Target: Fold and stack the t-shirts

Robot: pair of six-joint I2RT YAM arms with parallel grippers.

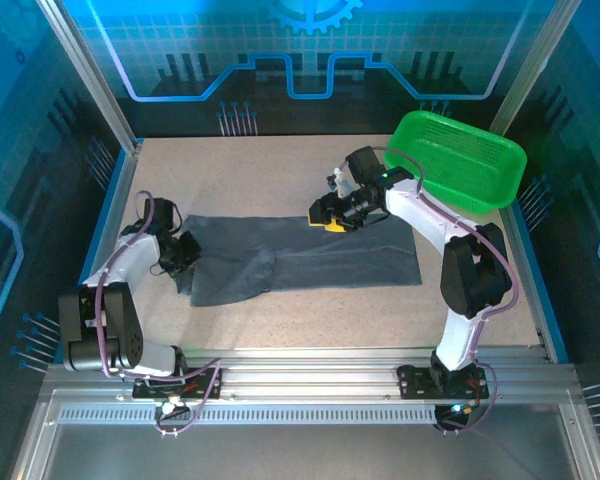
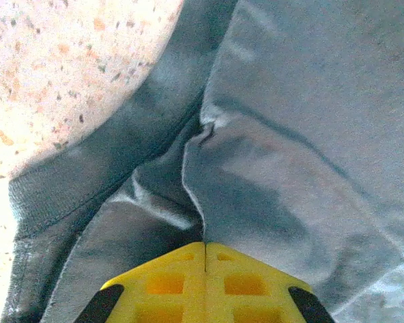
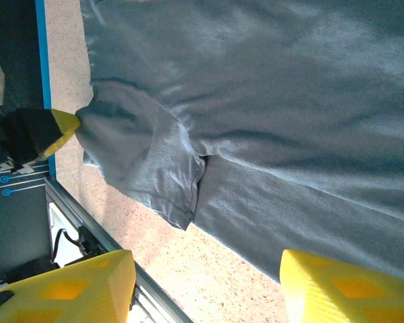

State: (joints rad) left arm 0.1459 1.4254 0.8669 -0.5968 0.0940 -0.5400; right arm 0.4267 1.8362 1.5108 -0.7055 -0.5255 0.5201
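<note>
One dark slate-grey t-shirt (image 1: 320, 255) lies spread across the middle of the table, its left part bunched and creased. My left gripper (image 1: 187, 252) sits at the shirt's left end. In the left wrist view its yellow fingers (image 2: 168, 282) are pressed together, and a fold of the t-shirt (image 2: 289, 134) is pinched at the left gripper (image 2: 204, 243) tip. My right gripper (image 1: 325, 218) hangs over the shirt's far edge near the middle. In the right wrist view the right gripper (image 3: 205, 266) is partly open above the t-shirt (image 3: 289, 101), with a sleeve (image 3: 155, 168) below.
A bright green mesh basket (image 1: 460, 160) stands at the back right, just behind the right arm. Blue rails (image 1: 115, 195) border the speckled table (image 1: 310, 320) on both sides. The metal front rail (image 3: 101, 235) runs along the near edge.
</note>
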